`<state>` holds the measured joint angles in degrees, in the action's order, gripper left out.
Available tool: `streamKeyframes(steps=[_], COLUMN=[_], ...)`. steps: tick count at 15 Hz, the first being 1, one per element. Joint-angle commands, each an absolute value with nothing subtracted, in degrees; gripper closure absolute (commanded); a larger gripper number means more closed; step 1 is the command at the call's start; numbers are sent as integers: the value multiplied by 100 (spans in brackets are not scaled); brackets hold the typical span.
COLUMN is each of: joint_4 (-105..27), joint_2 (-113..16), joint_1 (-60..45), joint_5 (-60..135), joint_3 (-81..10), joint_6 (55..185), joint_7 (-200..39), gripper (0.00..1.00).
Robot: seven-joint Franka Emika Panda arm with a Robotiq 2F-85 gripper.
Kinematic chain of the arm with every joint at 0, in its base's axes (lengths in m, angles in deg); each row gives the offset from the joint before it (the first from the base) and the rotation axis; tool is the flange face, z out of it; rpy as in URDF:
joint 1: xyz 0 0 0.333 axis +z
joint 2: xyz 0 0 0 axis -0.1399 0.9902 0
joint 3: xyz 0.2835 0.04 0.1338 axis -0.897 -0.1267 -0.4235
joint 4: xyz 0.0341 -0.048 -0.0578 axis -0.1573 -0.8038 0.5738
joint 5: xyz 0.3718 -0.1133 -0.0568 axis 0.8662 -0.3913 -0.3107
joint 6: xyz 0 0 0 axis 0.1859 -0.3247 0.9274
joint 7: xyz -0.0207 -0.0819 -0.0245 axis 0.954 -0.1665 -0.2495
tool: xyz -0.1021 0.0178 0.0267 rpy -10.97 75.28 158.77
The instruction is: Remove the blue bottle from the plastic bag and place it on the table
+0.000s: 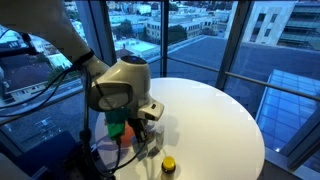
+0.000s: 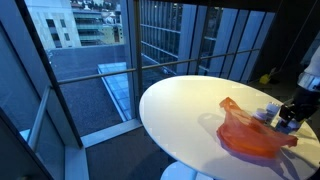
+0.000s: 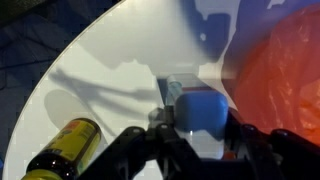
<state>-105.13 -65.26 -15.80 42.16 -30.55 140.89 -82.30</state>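
The blue bottle (image 3: pixel 200 110) has a blue cap and a clear body. In the wrist view it sits between my gripper's (image 3: pixel 200 132) two black fingers, which are shut on it. The orange-red plastic bag (image 3: pixel 285 80) lies just to the right of the bottle on the white round table (image 3: pixel 90 60). In an exterior view the bag (image 2: pixel 248 132) sits puffed up on the table, with the gripper (image 2: pixel 286 120) and the bottle (image 2: pixel 272 112) at its far end. In an exterior view my gripper (image 1: pixel 146 124) hangs low over the table's near side; the arm hides the bottle there.
A dark bottle with a yellow cap and label (image 3: pixel 62 150) stands on the table beside the gripper; it also shows in an exterior view (image 1: pixel 168 165). Something green (image 1: pixel 118 128) sits by the gripper. Glass walls surround the table (image 2: pixel 180 100).
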Motion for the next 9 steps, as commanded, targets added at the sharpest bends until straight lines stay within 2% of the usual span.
streamKeyframes(steps=[1,5,9], joint_4=[-10463,-10549,-10524], joint_2=[-6372,-6728,-7128], joint_1=[-1629,-1614,-1559], joint_5=[4440,4504,4417], joint_3=[-3046,-3069,-3099], joint_6=[14178,13982,13637], joint_7=[-7848,-7584,-7550], gripper=[27,1,0])
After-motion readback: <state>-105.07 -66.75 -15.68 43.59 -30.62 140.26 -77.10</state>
